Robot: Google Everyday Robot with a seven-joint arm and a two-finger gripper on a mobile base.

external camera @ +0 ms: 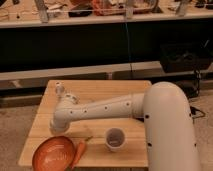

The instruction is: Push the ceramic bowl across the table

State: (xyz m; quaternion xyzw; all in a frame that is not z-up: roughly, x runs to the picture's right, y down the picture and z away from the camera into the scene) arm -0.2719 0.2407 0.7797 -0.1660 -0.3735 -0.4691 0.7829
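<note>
The ceramic bowl, orange-brown with a paler streaked inside, sits at the front left corner of the pale wooden table. My white arm reaches from the right across the table top. Its wrist bends down at the left, and the gripper sits at its end just behind the bowl's far rim. I cannot tell whether it touches the bowl. The wrist housing hides most of the gripper.
A thin orange carrot-like stick lies just right of the bowl. A small white cup stands further right near the front edge. Behind the table runs a long dark bench with a black bin. Cables lie on the floor at the right.
</note>
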